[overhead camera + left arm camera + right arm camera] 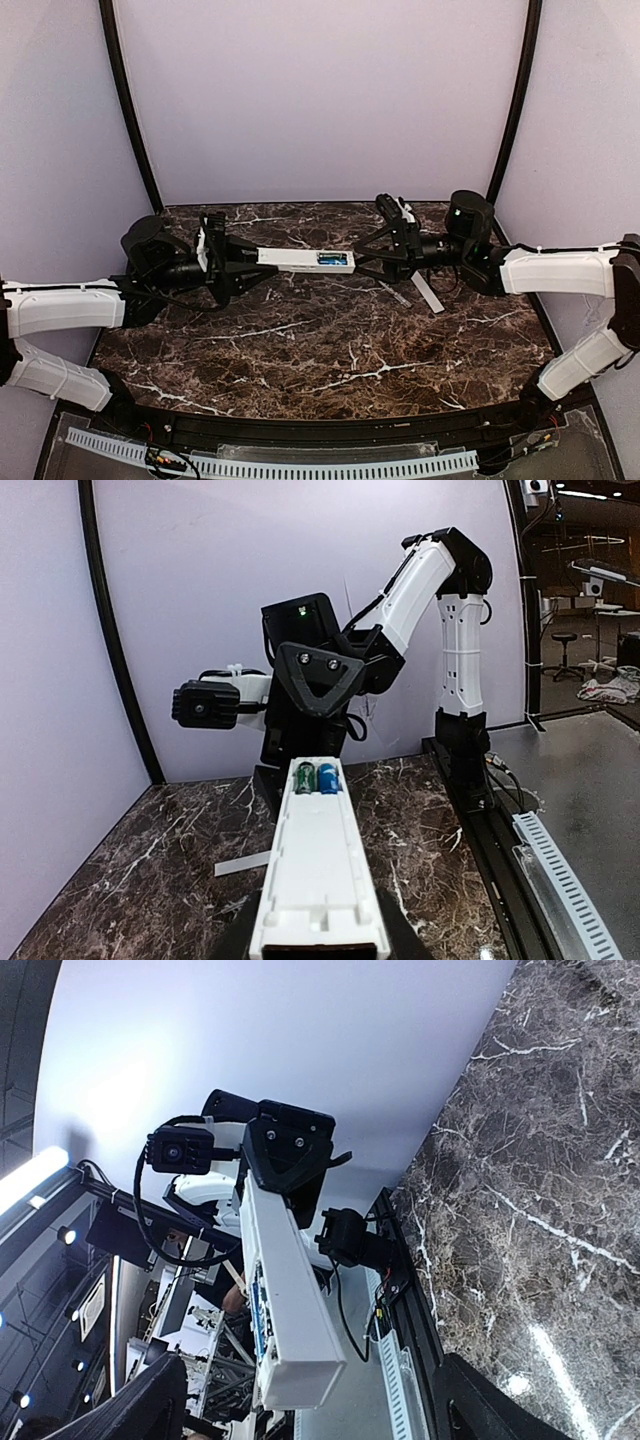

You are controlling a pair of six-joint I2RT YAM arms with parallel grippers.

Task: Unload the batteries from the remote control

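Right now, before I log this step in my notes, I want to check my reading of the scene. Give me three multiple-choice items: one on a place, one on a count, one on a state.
1. Where is the remote control?
A. Lying flat on the table
B. Held at one end by the left gripper
C. Leaning against the back wall

2. How many batteries sit in its open compartment?
A. None
B. Four
C. Two

3. How is the right gripper?
A. Open, its fingers on either side of the remote's battery end
B. Shut on a battery
C. Out of every view

Answers:
1. B: the left wrist view shows the bar running out from that gripper, above the marble.
2. C: one green and one blue battery lie side by side.
3. A: the right wrist view shows both fingers standing well clear of the bar.
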